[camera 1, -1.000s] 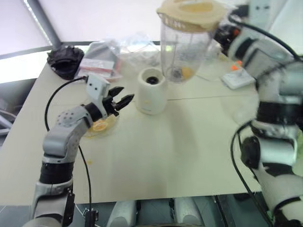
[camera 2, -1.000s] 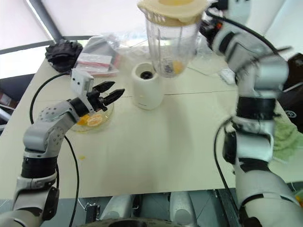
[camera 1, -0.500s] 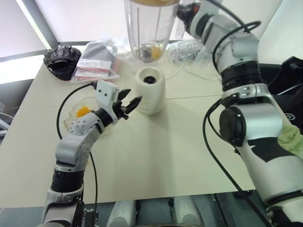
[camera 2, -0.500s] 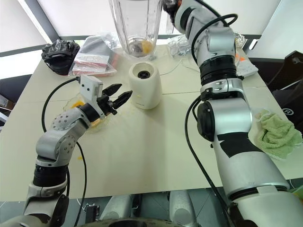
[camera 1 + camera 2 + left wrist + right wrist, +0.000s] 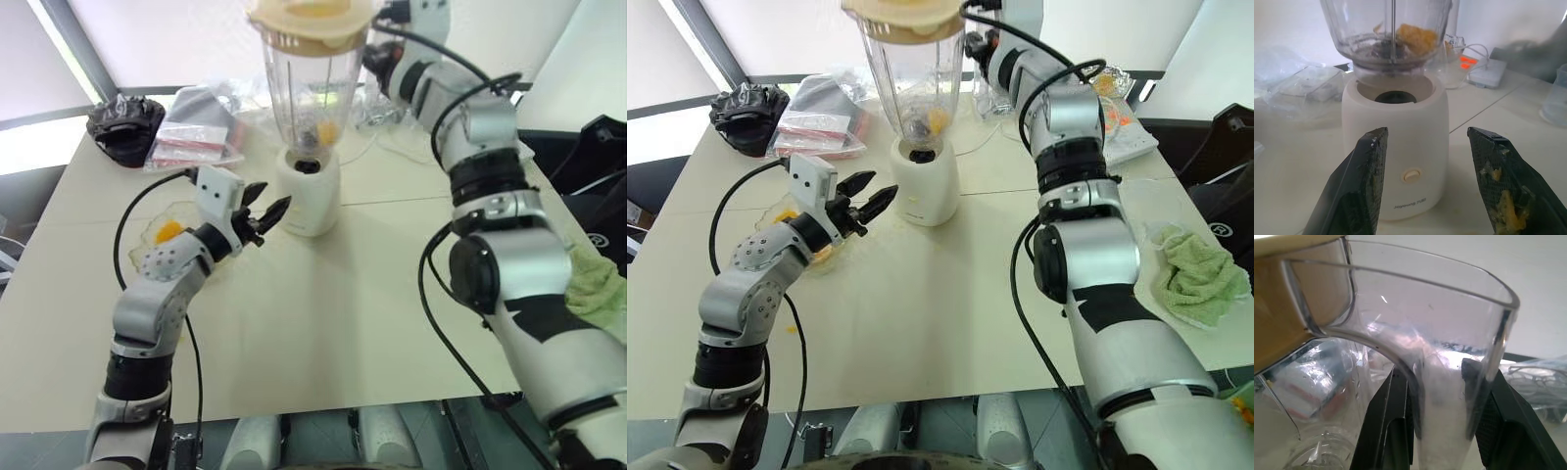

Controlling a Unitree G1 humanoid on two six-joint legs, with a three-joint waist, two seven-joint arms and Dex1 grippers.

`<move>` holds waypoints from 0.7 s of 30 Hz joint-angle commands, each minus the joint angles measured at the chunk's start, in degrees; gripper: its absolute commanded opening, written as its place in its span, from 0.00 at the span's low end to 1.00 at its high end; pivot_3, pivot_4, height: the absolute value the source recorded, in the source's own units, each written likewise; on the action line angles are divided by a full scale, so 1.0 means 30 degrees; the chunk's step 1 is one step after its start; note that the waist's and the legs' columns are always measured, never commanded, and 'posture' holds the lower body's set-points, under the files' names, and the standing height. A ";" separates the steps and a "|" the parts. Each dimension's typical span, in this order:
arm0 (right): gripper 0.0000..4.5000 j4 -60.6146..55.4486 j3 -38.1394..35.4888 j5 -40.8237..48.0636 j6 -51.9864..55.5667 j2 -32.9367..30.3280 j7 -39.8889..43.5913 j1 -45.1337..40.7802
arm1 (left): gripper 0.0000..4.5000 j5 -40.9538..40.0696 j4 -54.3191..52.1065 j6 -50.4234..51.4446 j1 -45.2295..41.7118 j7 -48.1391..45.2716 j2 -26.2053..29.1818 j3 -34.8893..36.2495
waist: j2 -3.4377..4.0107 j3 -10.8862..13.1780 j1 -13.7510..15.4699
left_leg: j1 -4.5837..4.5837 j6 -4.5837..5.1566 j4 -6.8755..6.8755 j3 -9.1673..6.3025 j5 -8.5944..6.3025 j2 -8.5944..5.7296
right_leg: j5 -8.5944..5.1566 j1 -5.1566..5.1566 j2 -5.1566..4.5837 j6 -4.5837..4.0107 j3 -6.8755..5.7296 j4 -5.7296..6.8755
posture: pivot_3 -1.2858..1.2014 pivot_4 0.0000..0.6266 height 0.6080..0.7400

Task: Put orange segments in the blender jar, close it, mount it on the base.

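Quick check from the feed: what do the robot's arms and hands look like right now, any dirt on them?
Both arms are silver-grey shells with black joint bands and loose black cables. The left hand has two black tapered fingers with textured pads below a white box with small holes; yellow-orange pulp sticks to one pad. The right hand has the same black fingers.

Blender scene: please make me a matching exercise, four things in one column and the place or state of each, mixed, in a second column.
Things:
1. blender jar
2. base
3. left gripper
4. lid

Places or states:
A. open, empty, next to the base
B. held by its handle just above the base
C. closing the top of the jar
D. standing on the table under the jar

Pairs: 1-B, 2-D, 3-A, 4-C
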 commanded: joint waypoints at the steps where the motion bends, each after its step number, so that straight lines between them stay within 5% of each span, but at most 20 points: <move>1: 0.22 -0.3227 -0.0076 0.0413 0.1224 0.0272 -0.0312 0.0390 | 0.59 0.0088 -0.0573 -0.0332 -0.0090 -0.0039 0.0157 0.0021 | -0.0001 -0.0001 -0.0022 | 0.0000 -0.0001 -0.0002 -0.0001 0.0001 0.0001 | 0.0000 -0.0002 0.0003 0.0000 0.0000 0.0000 | 0.52 0.24 1.00; 12: 0.22 -0.7030 -0.0185 0.0673 0.3745 0.0970 -0.1305 0.2246 | 0.59 0.0223 -0.0218 -0.0420 -0.0395 -0.0190 0.0101 -0.0046 | 0.0000 -0.0002 0.0008 | 0.0002 0.0009 0.0014 -0.0004 -0.0005 0.0000 | 0.0003 -0.0012 0.0004 -0.0005 -0.0001 0.0034 | 0.52 0.24 1.00; 21: 0.22 -0.6203 0.0837 -0.0491 0.2607 0.0690 -0.0964 0.3167 | 0.59 0.0335 -0.0231 -0.0433 -0.0367 -0.0020 0.0037 -0.0202 | -0.0001 -0.0003 0.0000 | 0.0002 0.0006 0.0008 -0.0001 -0.0003 -0.0001 | 0.0003 -0.0016 0.0004 -0.0006 0.0001 0.0031 | 0.52 0.24 1.00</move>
